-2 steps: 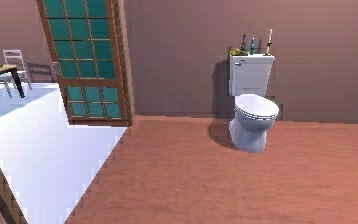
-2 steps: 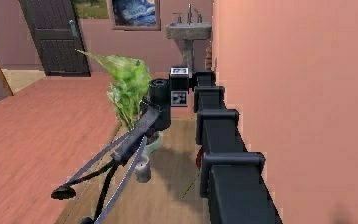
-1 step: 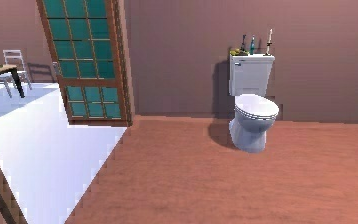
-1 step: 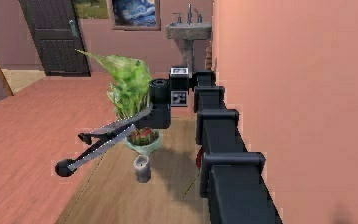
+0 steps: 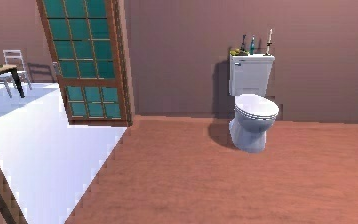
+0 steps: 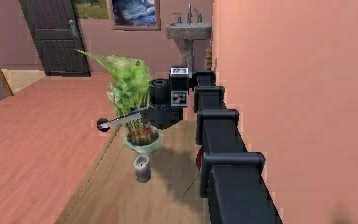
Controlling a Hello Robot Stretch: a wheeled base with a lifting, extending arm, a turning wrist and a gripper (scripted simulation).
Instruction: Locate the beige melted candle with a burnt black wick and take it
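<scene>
Ahead, small items [image 5: 253, 43] top the toilet tank [image 5: 252, 72]; tool [image 6: 103, 125] at a plant [image 6: 130, 80], cannot tell if holding.

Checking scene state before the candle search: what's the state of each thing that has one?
paned door, open
toilet, lid looks down
tank-top items, upright
dark door, shut
potted plant, upright
candle, upright on tabletop
gripper, at the plant; cannot tell whether it holds anything

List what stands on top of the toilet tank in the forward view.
On the toilet tank stand several small upright things: dark bottle-like shapes and a thin pale one at the right end. They are too small to name; anything behind them is covered.
</scene>
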